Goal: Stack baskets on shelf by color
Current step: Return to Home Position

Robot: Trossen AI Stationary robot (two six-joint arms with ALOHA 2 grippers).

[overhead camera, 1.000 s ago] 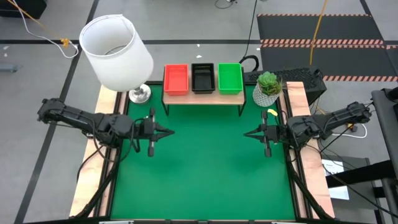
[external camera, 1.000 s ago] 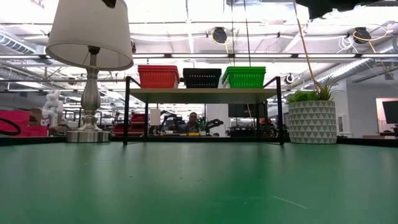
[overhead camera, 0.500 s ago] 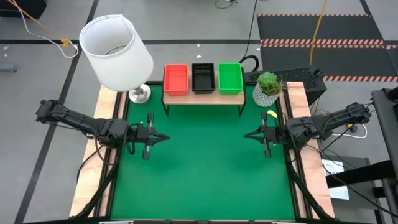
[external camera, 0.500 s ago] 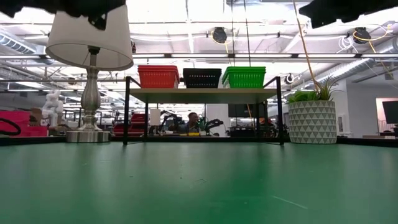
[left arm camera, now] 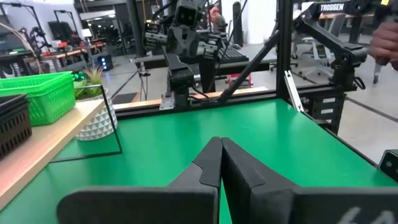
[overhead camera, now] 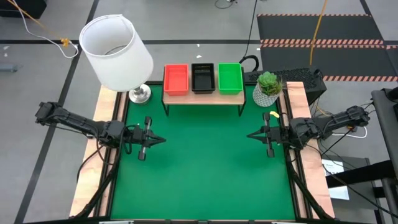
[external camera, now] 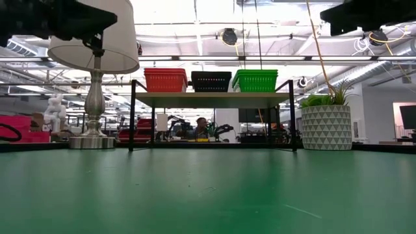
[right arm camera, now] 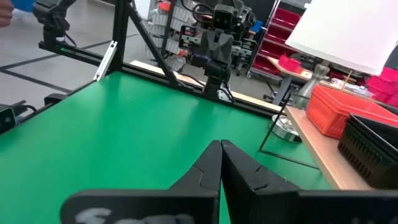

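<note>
Sorted baskets on the shelf, both arms empty

The shelf (overhead camera: 202,97) carries the baskets in a row along its top: orange stack (overhead camera: 176,79), black stack (overhead camera: 203,78), green stack (overhead camera: 230,78), just beside one another, mouths up, each long axis across the shelf's depth; probably light, stiff slotted plastic, best pinched over a short end wall; left gripper (overhead camera: 163,140) and right gripper (overhead camera: 249,135) hover in front of the shelf, fingers pressed together on nothing.
</note>
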